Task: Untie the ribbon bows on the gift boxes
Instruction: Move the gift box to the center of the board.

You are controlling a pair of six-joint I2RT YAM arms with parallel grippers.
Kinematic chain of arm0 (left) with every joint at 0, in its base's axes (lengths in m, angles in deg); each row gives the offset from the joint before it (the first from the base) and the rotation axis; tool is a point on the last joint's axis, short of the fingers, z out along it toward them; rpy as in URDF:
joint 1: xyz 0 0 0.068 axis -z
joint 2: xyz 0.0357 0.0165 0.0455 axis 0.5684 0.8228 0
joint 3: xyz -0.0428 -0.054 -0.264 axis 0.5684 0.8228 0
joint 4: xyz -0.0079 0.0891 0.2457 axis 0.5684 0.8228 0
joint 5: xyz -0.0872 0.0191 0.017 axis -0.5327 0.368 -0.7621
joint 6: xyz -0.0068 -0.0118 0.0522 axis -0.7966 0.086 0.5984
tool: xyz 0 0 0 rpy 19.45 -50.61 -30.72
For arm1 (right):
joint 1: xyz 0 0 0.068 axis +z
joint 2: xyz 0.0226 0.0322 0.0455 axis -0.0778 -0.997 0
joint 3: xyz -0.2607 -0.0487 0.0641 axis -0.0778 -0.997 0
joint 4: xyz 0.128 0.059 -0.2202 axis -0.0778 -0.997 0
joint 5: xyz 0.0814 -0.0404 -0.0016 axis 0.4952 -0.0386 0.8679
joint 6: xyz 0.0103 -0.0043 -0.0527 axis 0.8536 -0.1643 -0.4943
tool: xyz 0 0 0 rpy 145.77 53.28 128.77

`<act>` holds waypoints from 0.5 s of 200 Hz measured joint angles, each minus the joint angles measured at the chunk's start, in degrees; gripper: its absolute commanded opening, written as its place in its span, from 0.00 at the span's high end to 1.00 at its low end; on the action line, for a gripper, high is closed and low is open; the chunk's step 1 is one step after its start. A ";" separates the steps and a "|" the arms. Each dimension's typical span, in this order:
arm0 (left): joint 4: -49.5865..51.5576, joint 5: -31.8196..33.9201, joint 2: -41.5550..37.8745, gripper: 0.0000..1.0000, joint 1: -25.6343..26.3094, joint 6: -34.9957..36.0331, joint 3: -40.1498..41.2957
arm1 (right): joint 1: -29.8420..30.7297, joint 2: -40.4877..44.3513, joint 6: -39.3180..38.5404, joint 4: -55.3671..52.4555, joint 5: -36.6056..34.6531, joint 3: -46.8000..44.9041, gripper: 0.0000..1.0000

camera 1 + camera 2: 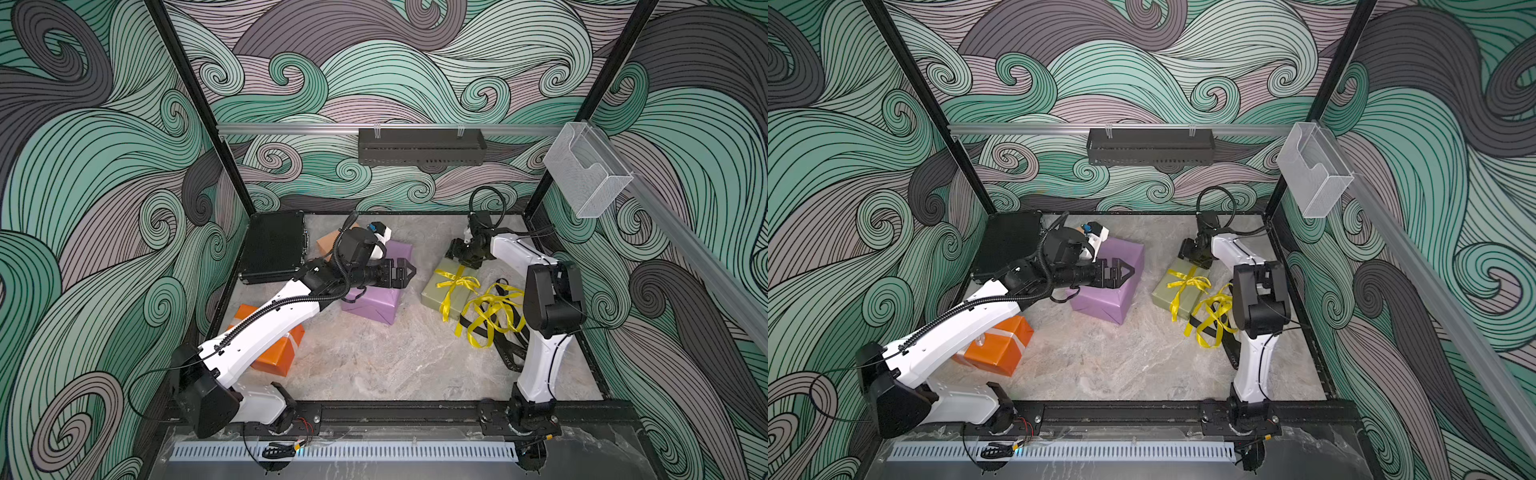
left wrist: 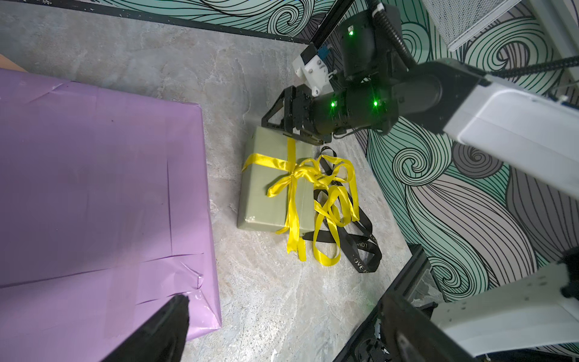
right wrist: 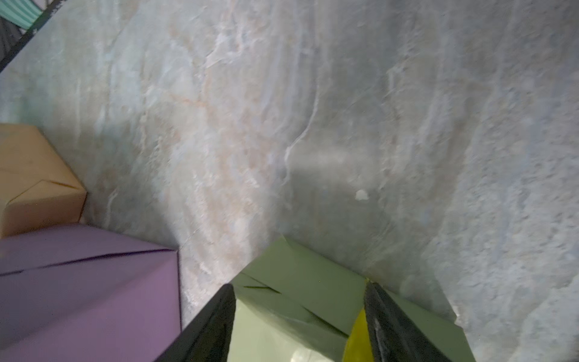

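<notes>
The olive-green gift box (image 1: 446, 291) lies right of centre with a yellow ribbon bow (image 1: 457, 282) tied on top. My right gripper (image 1: 459, 259) is open over the box's far end; in the right wrist view its fingertips (image 3: 227, 297) stand apart above the olive paper (image 3: 297, 275), one beside the yellow ribbon band (image 3: 358, 332). My left gripper (image 1: 405, 272) hangs open and empty over the purple box (image 1: 374, 301), which shows no ribbon. The orange box (image 1: 278, 353), with a pale ribbon, lies partly under my left arm. The tan box (image 1: 326, 241) sits behind it.
A loose yellow ribbon (image 1: 492, 311) and a black lettered ribbon (image 2: 360, 247) lie tangled on the table beside the olive box, near my right arm's base. A black hard case (image 1: 272, 247) stands at the back left corner. Walls enclose the table (image 1: 395, 361).
</notes>
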 measured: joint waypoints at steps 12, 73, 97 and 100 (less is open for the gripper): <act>0.00 0.15 0.02 0.04 0.00 0.24 0.00 | 1.44 2.34 0.81 1.92 0.15 -4.24 0.33; 0.24 1.55 0.04 0.05 0.00 1.92 -0.50 | 4.96 10.47 3.82 7.26 3.02 -16.63 0.32; 0.50 2.38 0.04 0.05 0.00 2.93 -0.52 | 6.93 10.49 3.78 7.65 5.40 -16.22 0.31; 0.48 2.54 0.04 0.05 0.00 3.02 -0.52 | 7.17 10.49 3.76 7.63 5.64 -16.09 0.30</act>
